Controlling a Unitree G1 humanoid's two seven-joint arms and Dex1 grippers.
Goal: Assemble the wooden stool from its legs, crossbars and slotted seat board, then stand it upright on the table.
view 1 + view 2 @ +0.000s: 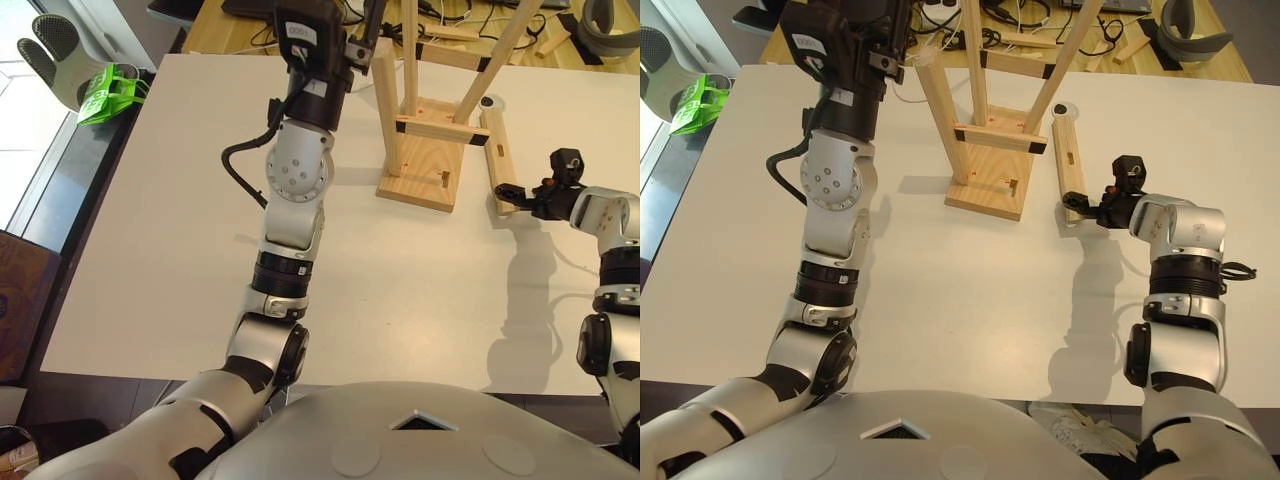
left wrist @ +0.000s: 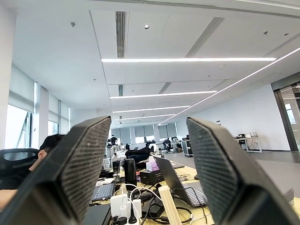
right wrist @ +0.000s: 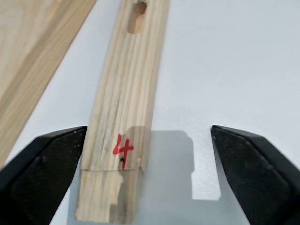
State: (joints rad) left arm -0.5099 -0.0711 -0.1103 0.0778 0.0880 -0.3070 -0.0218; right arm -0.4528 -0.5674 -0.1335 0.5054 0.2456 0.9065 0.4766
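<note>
White tabletop [image 1: 200, 250] takes up most of the head view, with a wooden desk [image 1: 225, 30] strewn with cables beyond its far edge, along the top of the frame. The stool [image 1: 425, 120] sits upside down, upper centre-right. Its seat board [image 1: 425, 172] lies flat on the tabletop and its legs [image 1: 388, 110] point upward out of the frame. A crossbar [image 1: 435, 130] with dark ends is joined to only one leg low down, close above the board. Left arm rises through the centre-left of the frame. The left gripper [image 2: 149, 126] is high at the top edge, just left of the nearest upright leg. Its jaws are part open with nothing between them. Cannot tell whether it touches that leg. A loose leg [image 1: 497, 150] lies flat on the tabletop just right of the seat board, running from far to near, with a slot cut in its upper face and a red mark near its near end. The right gripper [image 3: 149, 136] is low at that near end, centre-right of the frame. Its jaws are spread, and the leg's end lies between them, close to one finger, not pinched. A green packet [image 1: 110, 95] sits off the tabletop, upper left.
</note>
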